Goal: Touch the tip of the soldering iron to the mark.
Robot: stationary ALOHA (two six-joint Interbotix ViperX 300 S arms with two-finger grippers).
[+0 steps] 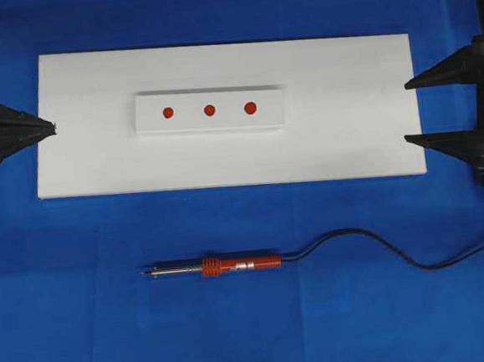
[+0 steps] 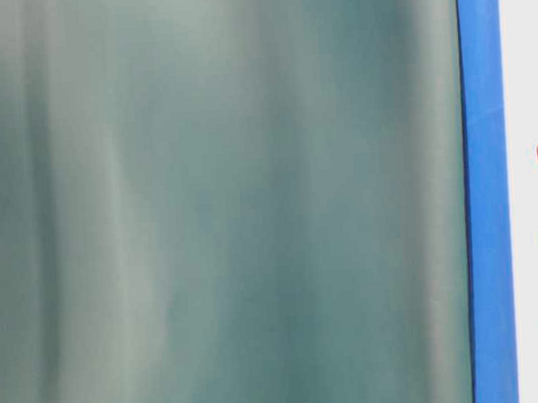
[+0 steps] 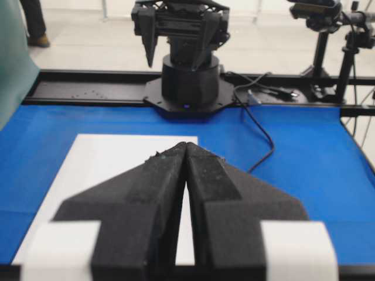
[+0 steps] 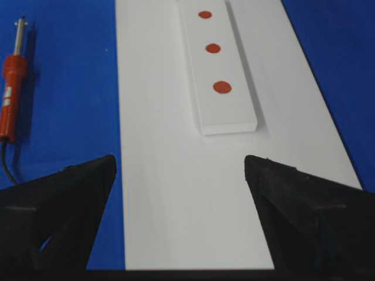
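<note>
Blue table, both arms apart, idle.

Robotics lab bench – blue mat, white board laid out as a test fixture, arm base bolted to black frame, camera on stand, loose cables, bare floor behind.

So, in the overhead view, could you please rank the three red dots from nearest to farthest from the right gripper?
From the open right gripper at the right edge of the white board:
1. The largest red dot, at the right end of the raised white strip.
2. The mid-sized red dot, in the middle.
3. The mark, the smallest dot, at the left end.
</note>
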